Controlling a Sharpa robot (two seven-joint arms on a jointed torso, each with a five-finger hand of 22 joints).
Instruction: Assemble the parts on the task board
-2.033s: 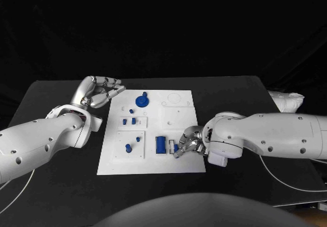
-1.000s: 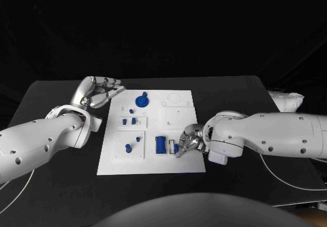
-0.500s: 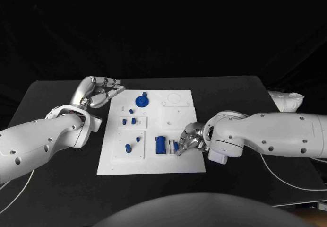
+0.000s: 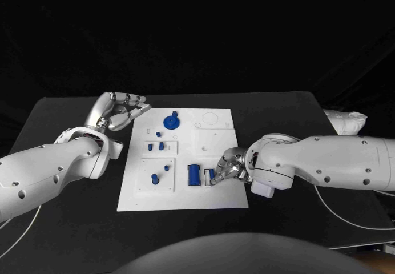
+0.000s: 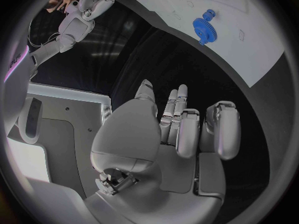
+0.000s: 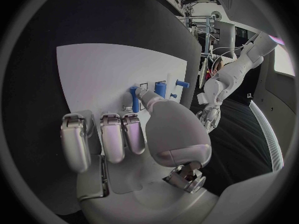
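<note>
Head view shows the right hand (image 4: 226,170) has crept a bit toward 12 o'clock over the last couple of seconds, fingertips on a small blue part (image 4: 210,176) just beside the taller blue block (image 4: 194,174) near the task board's (image 4: 222,197) 5 o'clock side; can't tell if it's pinched or just pressed. Probably mid-seating it. Left hand (image 4: 122,110) hasn't budged, curled on nothing at 10 o'clock.

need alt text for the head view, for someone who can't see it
A robot's right hand rests its fingers on a small blue part near the right edge of a white task board on a black table. The left hand hovers with curled fingers, holding nothing, beside the board's far left corner, near a blue gear; other blue parts sit on the board.
</note>
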